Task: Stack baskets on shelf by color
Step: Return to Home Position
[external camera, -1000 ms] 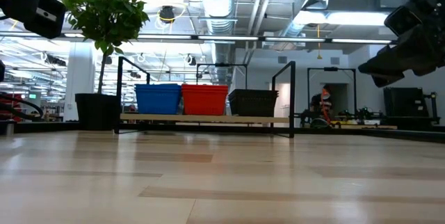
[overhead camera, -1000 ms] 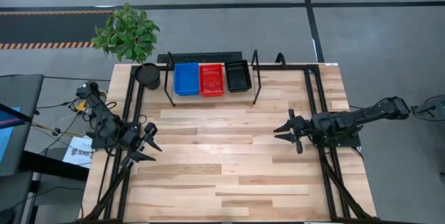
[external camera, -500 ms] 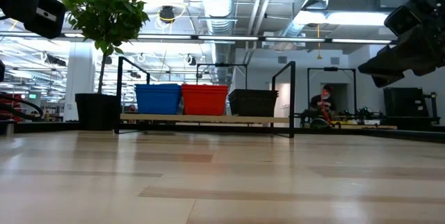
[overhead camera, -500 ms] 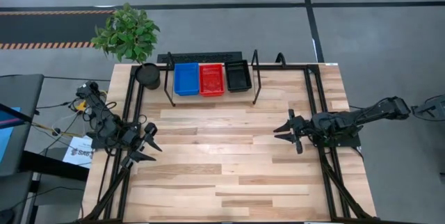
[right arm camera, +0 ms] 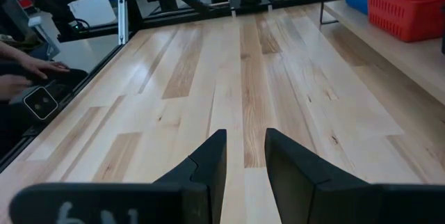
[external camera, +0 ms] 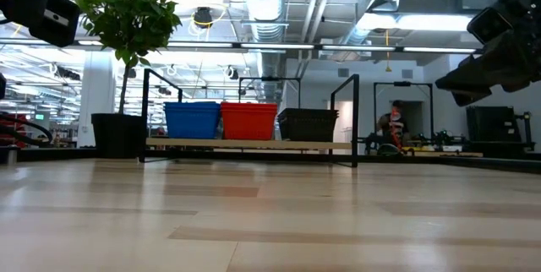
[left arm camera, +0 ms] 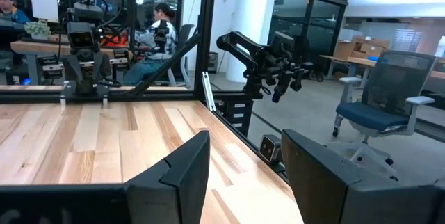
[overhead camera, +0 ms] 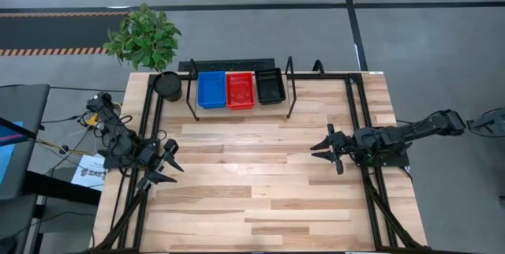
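Observation:
Three baskets stand side by side on the shelf (overhead camera: 241, 110) at the table's far edge: blue (overhead camera: 211, 89), red (overhead camera: 240, 90) and black (overhead camera: 270, 87). The low view shows them resting by their bottoms on the shelf's light board (external camera: 254, 144): blue (external camera: 193, 120), red (external camera: 248, 121), black (external camera: 308, 124). My left gripper (overhead camera: 167, 164) hovers open near the table's left edge, and its wrist view (left arm camera: 243, 175) faces across the table. My right gripper (overhead camera: 323, 150) hovers open toward the right edge, with its wrist view (right arm camera: 245, 156) over bare wood. Both are far from the baskets.
A black pot (overhead camera: 167, 85) with a green plant (overhead camera: 144, 35) stands at the far left corner, beside the shelf. Black frame rails (overhead camera: 355, 120) run along the table's left and right sides. A person's hand (right arm camera: 31, 67) shows beyond the table's edge in the right wrist view.

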